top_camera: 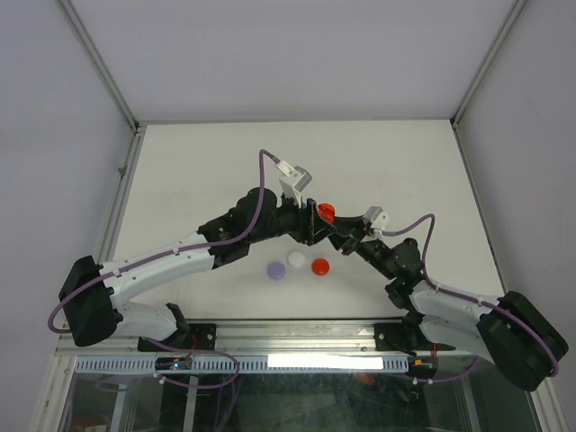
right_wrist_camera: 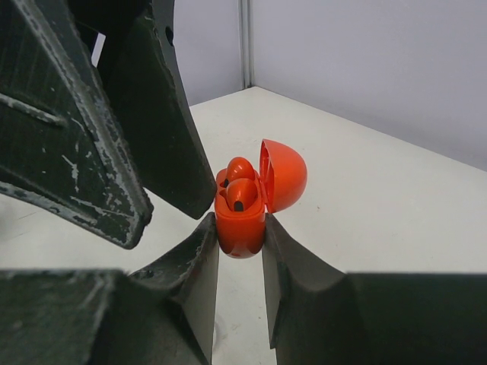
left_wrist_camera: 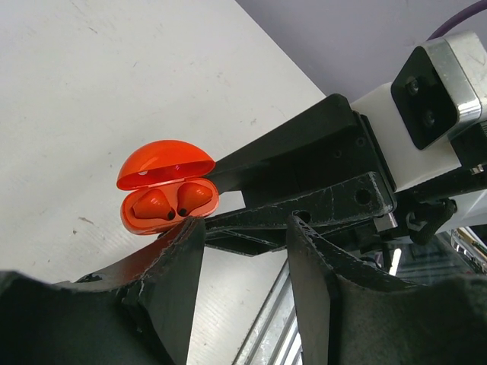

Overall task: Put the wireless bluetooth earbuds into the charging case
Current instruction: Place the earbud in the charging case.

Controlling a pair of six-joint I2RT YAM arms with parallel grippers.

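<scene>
The white tabletop (top_camera: 198, 171) spreads out on every side of the open red charging case (right_wrist_camera: 241, 228), which is held up near its middle. From where I stand, both arms lean in toward that case. The left arm (top_camera: 180, 254) reaches it from the left and the right arm (top_camera: 441, 306) from the right.

The right jaws are closed tight on the lower half of the case, one finger pressed flat against each side. The case is lifted well above the tabletop. The left jaws stand partly apart with nothing between them. Their tips are just to the left of the case, so close that I can't say whether one brushes it.

The case's lid (right_wrist_camera: 288, 173) is swung up and back, on the side away from the left jaws. On the side of the case toward the arm bases, a purple puck (top_camera: 276, 269), a white puck (top_camera: 296, 259) and a red puck (top_camera: 320, 266) lie in a short row, apart from it.

Two red earbuds (left_wrist_camera: 152, 204) sit side by side inside the case, each in its own hollow.
</scene>
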